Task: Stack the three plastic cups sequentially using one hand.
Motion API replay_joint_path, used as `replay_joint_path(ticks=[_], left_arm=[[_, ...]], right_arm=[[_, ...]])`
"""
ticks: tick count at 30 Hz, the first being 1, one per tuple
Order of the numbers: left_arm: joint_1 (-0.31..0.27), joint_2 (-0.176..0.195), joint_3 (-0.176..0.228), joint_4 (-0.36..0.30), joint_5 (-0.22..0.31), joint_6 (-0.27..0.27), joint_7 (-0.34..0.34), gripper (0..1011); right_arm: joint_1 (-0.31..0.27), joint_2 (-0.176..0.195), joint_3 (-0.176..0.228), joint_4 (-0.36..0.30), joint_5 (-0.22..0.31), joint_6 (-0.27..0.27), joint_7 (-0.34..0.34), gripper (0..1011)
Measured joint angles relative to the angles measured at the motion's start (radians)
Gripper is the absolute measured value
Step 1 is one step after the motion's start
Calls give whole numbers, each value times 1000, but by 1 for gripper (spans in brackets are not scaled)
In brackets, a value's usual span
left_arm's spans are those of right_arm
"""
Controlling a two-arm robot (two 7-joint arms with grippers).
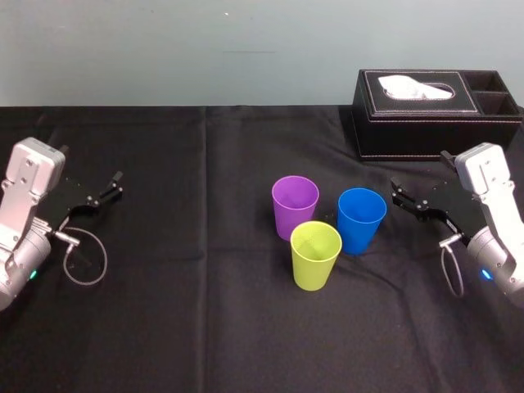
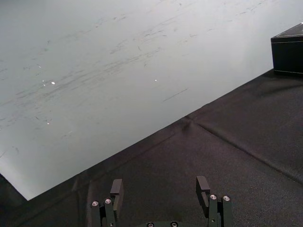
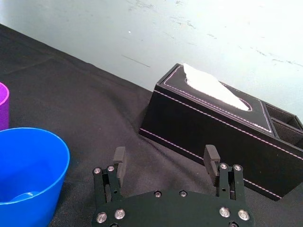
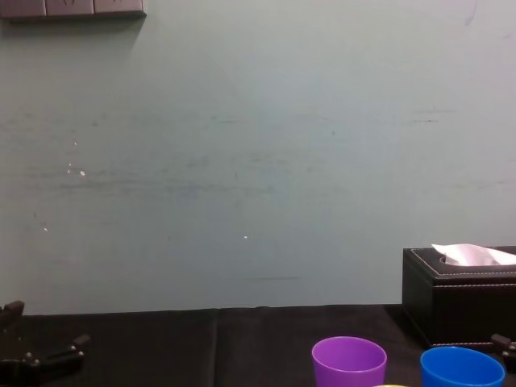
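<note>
Cups: purple cup point(image 1: 295, 205), blue cup point(image 1: 361, 219), yellow-green cup point(image 1: 316, 254), smooth tapered tumblers, upright, unstacked, clustered centrally
Right gripper point(image 1: 398, 195): spread wide, empty, beside blue cup
Left gripper point(image 1: 117, 185): spread wide, parked far left

Purple cup point(image 3: 3, 106) — well inside the table's edge

purple cup point(image 1: 295, 205) | blue cup point(image 1: 361, 219) | yellow-green cup point(image 1: 316, 255) | black tablecloth point(image 1: 196, 327)

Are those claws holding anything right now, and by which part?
Nothing is held. The left gripper and right gripper are open and empty; the purple cup, blue cup and yellow-green cup stand untouched.
</note>
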Motion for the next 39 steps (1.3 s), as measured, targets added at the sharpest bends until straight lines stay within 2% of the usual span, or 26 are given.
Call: replay_joint_path(ticks=[39], left_arm=[[0,0,0,0,0,0,0,1011]], right_arm=[[0,0,0,0,0,0,0,1004]])
